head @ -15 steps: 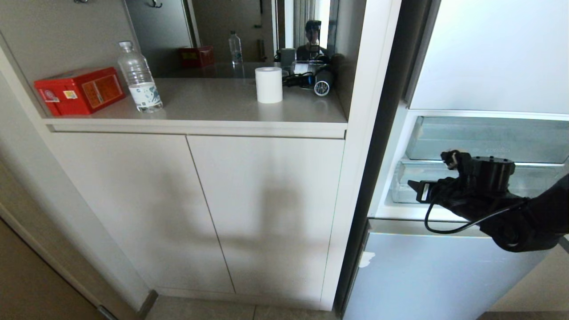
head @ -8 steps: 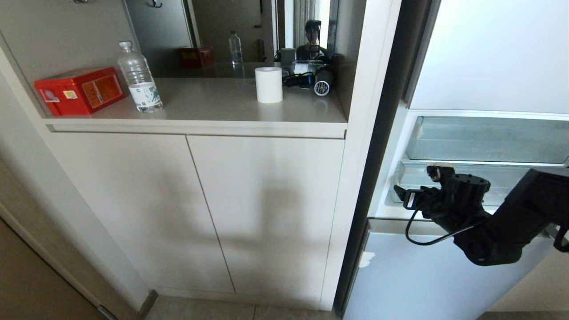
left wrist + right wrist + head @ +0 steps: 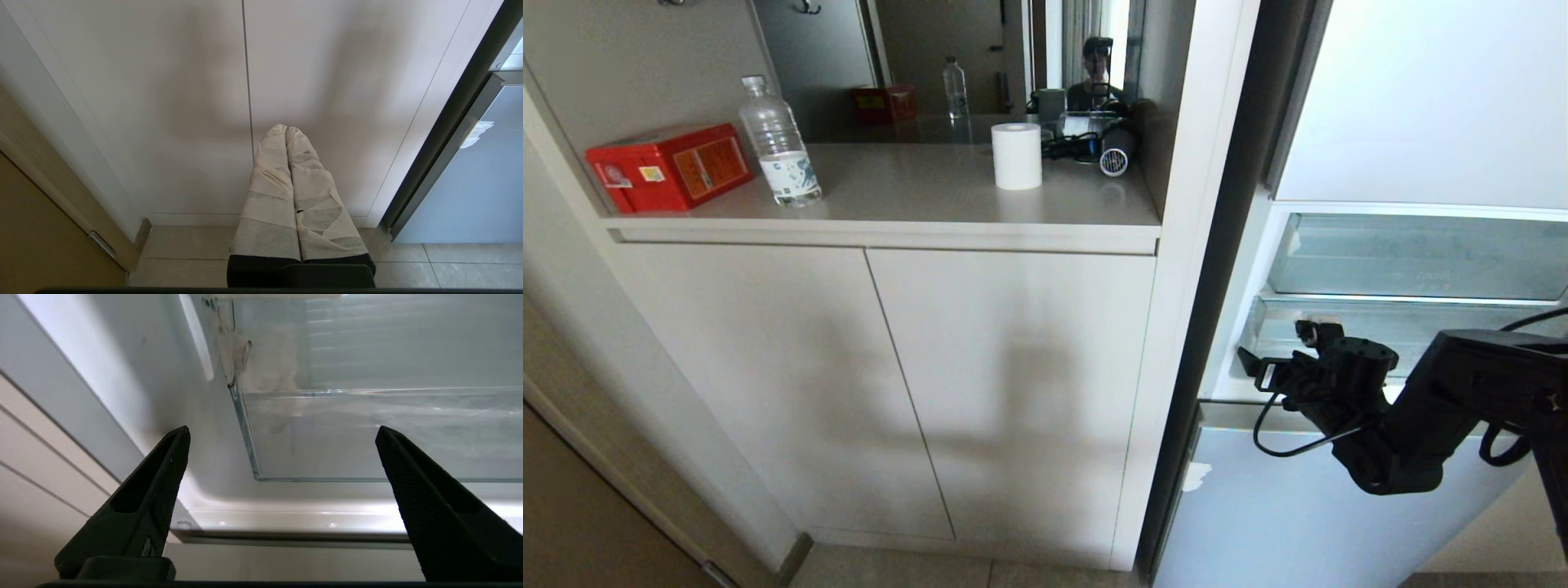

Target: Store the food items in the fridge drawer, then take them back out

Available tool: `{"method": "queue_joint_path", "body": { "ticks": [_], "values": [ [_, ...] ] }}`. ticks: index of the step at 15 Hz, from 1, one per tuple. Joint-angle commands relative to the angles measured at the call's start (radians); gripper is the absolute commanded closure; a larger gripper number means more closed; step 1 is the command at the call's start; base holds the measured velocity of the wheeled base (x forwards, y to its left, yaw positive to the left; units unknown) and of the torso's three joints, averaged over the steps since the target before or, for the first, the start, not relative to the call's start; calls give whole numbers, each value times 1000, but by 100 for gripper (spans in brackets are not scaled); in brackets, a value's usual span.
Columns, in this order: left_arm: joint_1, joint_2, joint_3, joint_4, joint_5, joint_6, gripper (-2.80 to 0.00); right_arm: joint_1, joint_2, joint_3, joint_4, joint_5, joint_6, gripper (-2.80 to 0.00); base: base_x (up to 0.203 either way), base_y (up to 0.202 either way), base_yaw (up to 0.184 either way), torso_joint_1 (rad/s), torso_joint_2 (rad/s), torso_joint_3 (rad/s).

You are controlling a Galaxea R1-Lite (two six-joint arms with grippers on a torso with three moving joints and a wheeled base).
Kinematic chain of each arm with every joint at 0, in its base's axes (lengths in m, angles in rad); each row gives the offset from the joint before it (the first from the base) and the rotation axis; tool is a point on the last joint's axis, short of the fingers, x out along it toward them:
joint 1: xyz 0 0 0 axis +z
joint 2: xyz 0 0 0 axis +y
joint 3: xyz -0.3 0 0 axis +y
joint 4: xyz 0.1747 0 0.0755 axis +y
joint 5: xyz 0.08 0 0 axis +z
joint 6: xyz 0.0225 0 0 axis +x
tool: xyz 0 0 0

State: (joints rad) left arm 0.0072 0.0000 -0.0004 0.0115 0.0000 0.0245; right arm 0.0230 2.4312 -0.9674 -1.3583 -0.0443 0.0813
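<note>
1. My right gripper [image 3: 1278, 359] is sitting at the lower right of the head view, in front of the open fridge, with nothing between the fingers.
2. Its fingers [image 3: 143, 498] are spread wide in the right wrist view; empty gap, clear bin showing between them.
3. The fridge drawer [image 3: 1339, 490], with its pale glossy front panel, is lying directly below the gripper in the head view. Its long axis is running left-right across the frame. The drawer looks closed.
4. The shallow clear tray [image 3: 1413, 322] is right behind the gripper, at its height; that's not the target.
5. Food items: no fruit showing in any view. Can't tell where they are.
6. My left gripper [image 3: 288, 171] is parked, fingers pressed together, pointing at the cabinet doors [image 3: 890, 384], well left of the fridge.
7. Right arm is clearly the nearer one; my guess is next move goes down to the drawer's top edge.
</note>
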Motion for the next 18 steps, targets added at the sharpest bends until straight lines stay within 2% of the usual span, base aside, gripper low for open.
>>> {"method": "queue_joint_path", "body": {
  "ticks": [1,6,18],
  "values": [
    [0,2,0,-1,0,0,0,-6,13,-7,-41,-2,0,-280,0,0,0,0,0,0],
    [0,2,0,1,0,0,0,-6,20,-17,-90,0,2,-280,0,0,0,0,0,0],
    [0,2,0,1,0,0,0,-6,-20,-12,-88,-5,0,-280,0,0,0,0,0,0]
  ]
}}
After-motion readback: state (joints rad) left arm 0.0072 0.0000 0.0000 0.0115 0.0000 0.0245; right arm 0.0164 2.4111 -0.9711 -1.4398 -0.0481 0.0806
